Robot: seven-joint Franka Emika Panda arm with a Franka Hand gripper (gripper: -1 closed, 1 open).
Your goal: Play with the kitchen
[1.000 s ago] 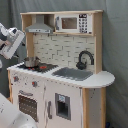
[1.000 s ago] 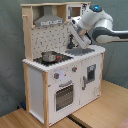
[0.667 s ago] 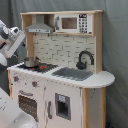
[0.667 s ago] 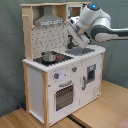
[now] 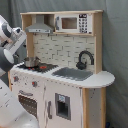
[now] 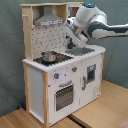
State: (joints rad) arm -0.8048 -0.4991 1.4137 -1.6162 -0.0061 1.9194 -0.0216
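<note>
End effector (image 6: pixel 75 37) poised in front of the kitchen; spread or pressed together, cannot tell. Angled down toward the worktop, probably to reach something there. Kitchen standing on a wooden desk (image 6: pixel 107 107) in the second exterior view, against a grey backdrop. Small metal pot (image 6: pixel 49 56) on the red-ringed hob (image 5: pixel 44 66), black faucet (image 5: pixel 84 59) behind the sink, hood (image 5: pixel 40 26) and microwave (image 5: pixel 72 23) overhead, limiting room above the counter.
</note>
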